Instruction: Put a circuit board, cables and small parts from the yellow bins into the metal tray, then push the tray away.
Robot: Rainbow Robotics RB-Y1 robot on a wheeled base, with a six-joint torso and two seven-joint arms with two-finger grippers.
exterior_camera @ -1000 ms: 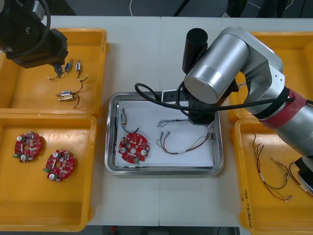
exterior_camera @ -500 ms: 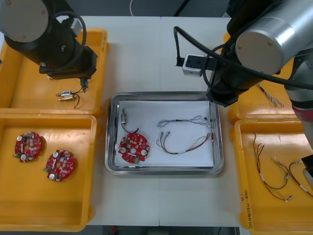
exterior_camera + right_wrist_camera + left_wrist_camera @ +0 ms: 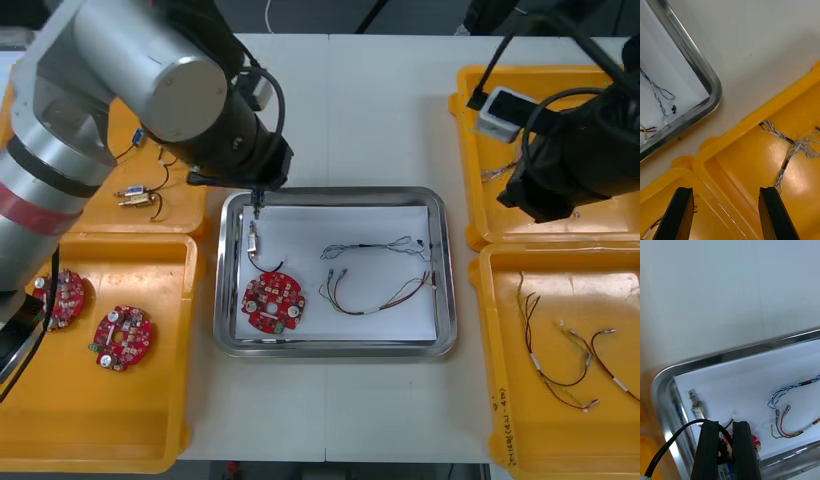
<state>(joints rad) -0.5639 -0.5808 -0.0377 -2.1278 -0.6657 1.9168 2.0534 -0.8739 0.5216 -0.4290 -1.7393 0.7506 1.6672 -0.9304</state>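
Light table (image 3: 330, 100): left end effector (image 3: 725, 427) clamps small metal part (image 3: 725, 467) over metal tray (image 3: 335, 347); right end effector (image 3: 725, 192) spread wide.

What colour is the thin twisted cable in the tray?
The twisted cable is blue and white, clearest in left wrist view.

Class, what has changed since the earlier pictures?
The left claw, shut on a small metal part, swung from the far left bin to above the metal tray's far left corner. The right claw, open, drew back from the tray to the far right yellow bin. The board and cables in the tray stayed put.
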